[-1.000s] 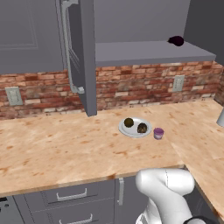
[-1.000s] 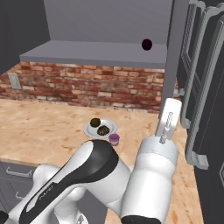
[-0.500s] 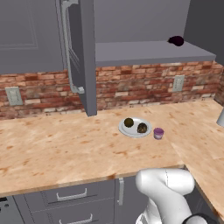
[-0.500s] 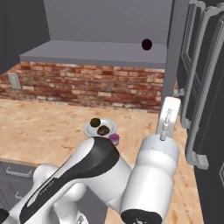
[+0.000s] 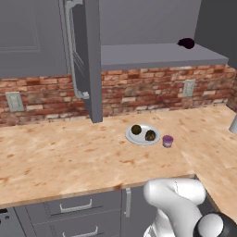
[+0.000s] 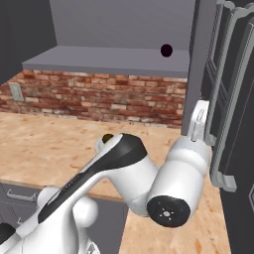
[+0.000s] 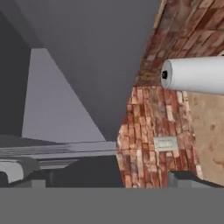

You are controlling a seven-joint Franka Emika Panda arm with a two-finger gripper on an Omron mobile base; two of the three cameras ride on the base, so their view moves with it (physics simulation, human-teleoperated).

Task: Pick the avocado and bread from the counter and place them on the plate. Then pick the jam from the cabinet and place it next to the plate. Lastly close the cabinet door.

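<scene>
Left base view: door [image 5: 88, 60] swung out edge-on, long axis vertical, cabinet [image 5: 157, 55] open beside it. On the counter [image 5: 60, 157], the plate [image 5: 141, 141] holds the avocado [image 5: 136, 129] and bread [image 5: 150, 135], with the jam [image 5: 167, 140] just beside its right rim. So probably only the door-closing step is left.

Right base view: the white hand sits just left of a tall door panel with an upright bar handle [image 6: 219, 99]. I cannot tell if it touches, or if this is the same door.

Hand view: gripper [image 7: 105, 175] spread wide and empty. The coming push likely goes sideways against the panel.
</scene>
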